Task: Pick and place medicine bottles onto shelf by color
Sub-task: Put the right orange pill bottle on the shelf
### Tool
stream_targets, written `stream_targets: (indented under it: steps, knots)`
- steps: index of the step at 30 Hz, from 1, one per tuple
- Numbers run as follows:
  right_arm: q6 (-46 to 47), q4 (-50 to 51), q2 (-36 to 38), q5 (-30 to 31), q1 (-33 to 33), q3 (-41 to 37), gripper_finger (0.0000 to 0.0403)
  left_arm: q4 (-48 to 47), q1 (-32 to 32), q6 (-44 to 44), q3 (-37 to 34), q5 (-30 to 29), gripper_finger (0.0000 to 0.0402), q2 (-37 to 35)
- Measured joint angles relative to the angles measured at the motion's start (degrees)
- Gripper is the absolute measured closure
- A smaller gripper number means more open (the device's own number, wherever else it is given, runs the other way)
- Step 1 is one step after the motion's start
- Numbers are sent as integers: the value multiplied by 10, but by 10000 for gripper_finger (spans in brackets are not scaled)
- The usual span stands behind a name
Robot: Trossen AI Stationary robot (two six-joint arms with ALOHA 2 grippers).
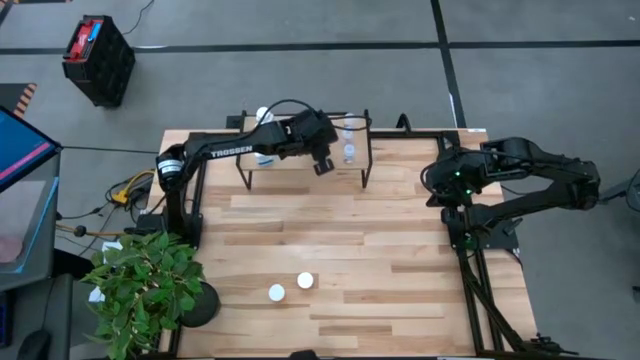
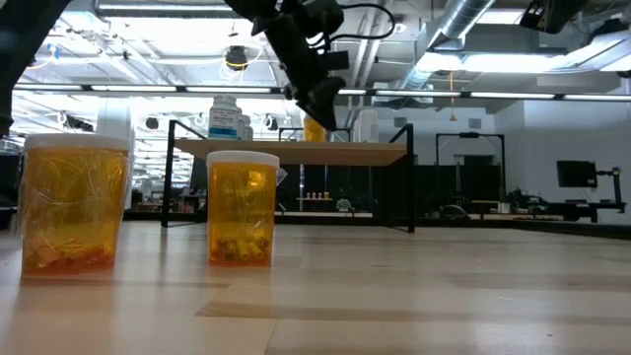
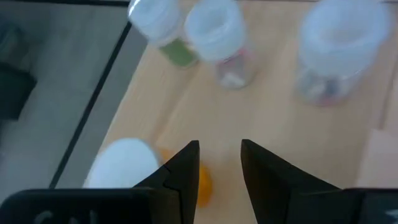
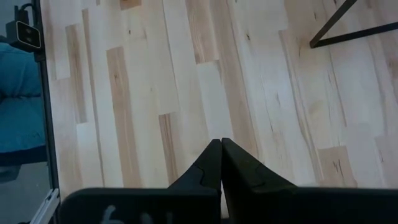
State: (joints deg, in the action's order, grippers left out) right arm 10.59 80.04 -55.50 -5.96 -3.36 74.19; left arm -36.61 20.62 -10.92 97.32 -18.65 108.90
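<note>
**Two orange bottles on the table, the rest on the shelf**

Two orange medicine bottles with white caps (image 1: 276, 293) (image 1: 305, 282) stand upright on the slatted wooden table (image 1: 400, 290), near its front edge, with their long axes vertical. A third orange bottle (image 2: 314, 128) is on the low light-wood shelf with black legs (image 1: 300, 150). It sits beside three clear bluish bottles (image 3: 217, 37), which stand caps up. White bottles (image 2: 225, 118) occupy the shelf's left end, and the arm hides how many there are. The left gripper (image 3: 219, 146) hangs over the shelf with its fingers drawn close, a narrow slit between them and nothing in it. The right gripper (image 4: 221, 149) is pinched closed and empty above bare table on the right.
</note>
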Motion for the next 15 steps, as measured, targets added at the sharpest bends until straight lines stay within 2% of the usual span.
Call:
stream_targets:
  steps: [15]
  knots:
    - [0, 0, 0, 0, 0, 0, 377, -39, 39, 26, 0, -28, 294, 0]
